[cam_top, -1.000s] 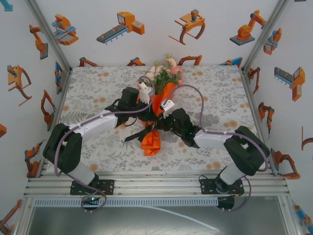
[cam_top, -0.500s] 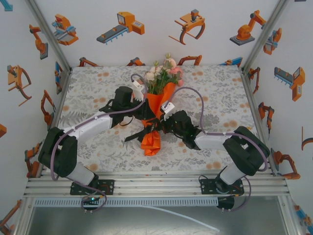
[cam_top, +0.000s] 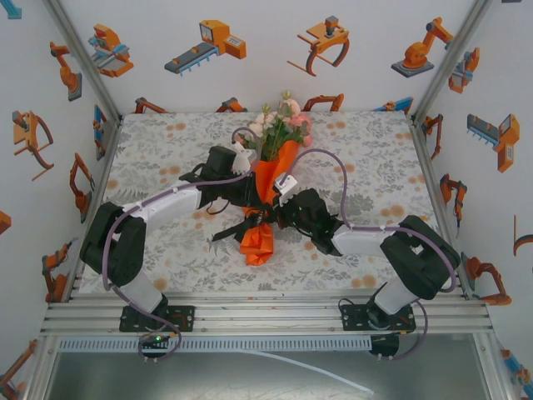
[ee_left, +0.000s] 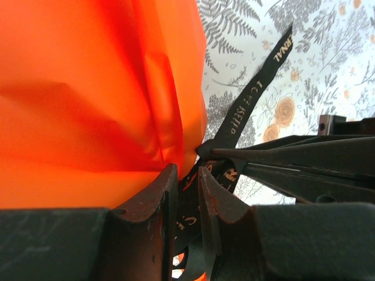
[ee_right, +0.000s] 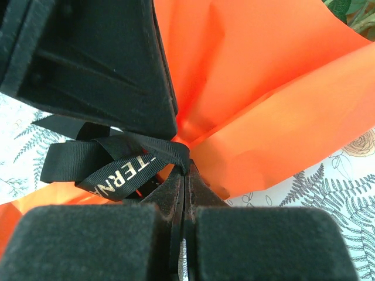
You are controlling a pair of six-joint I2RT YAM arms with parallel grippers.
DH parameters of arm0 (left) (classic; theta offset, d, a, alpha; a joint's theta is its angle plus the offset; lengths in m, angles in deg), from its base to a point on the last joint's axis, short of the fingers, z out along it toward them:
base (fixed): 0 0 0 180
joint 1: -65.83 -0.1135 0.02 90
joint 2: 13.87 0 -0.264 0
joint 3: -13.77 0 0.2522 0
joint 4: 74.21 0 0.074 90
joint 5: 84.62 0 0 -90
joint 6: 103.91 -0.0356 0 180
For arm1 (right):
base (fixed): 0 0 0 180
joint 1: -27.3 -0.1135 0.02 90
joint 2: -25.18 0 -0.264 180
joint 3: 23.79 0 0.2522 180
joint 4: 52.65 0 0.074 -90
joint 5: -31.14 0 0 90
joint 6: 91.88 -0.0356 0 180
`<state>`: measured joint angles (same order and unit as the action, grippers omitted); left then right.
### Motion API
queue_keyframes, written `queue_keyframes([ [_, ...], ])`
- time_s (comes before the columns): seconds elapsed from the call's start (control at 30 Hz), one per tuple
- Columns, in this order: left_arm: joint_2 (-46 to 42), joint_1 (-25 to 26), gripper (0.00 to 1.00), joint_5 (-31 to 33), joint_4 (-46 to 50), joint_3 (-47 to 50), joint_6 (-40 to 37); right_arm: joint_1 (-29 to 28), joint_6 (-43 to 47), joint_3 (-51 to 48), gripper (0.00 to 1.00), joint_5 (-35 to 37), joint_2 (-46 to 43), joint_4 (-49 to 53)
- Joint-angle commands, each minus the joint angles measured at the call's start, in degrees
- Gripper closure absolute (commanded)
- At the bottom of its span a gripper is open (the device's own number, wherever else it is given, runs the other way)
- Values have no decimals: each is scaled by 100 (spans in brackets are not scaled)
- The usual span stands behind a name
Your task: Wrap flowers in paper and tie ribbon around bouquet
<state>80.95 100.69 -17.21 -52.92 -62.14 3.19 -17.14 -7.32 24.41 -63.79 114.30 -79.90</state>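
**One wrapped bouquet lying mid-bench, both grippers at its waist**

The bouquet (cam_top: 268, 177), a single cone of thin, matte, bright orange paper (ee_left: 88, 88), is lying at the middle of the bench (cam_top: 166, 142), which is wearing a grey-and-orange floral cloth. The cone's wide rim is pointing toward the far wall. The cone is holding the flowers (cam_top: 280, 125), a small bunch of pink, white and peach blossoms with green leaves, and they are spilling out above that rim. The narrow end is flaring into a crumpled orange tail pointing at the arm bases.

One narrow black ribbon (ee_left: 253, 96) with faint light lettering is circling the pinched waist of the cone, and its loose ends are trailing over the cloth.

Two arms are reaching in low and meeting at that waist. The left arm (cam_top: 162, 207) is coming in from the left, the right arm (cam_top: 358, 237) from the right.

The left gripper (ee_left: 186, 175) is standing slightly open, its two fingers narrowly parted, with a fold of ribbon showing in the gap and the paper touching its left finger.

The right gripper (ee_right: 185, 186) is pressed fully closed, its tips touching the ribbon at the waist; whether ribbon is pinched between them is not clear.
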Motion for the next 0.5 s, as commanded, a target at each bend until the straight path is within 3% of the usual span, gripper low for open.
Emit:
queue_keyframes([
  [0.0, 41, 5, 74, -495, 196, -185, -175, -7, 118, -55, 100, 42, -158, -236],
  [0.07, -3, 12, 73, -746, 60, -120, -109, -11, 128, -51, 100, 63, -133, -232],
  [0.47, 68, 28, 65, -839, -253, 34, 21, -11, 131, -15, 100, 0, -106, -234],
])
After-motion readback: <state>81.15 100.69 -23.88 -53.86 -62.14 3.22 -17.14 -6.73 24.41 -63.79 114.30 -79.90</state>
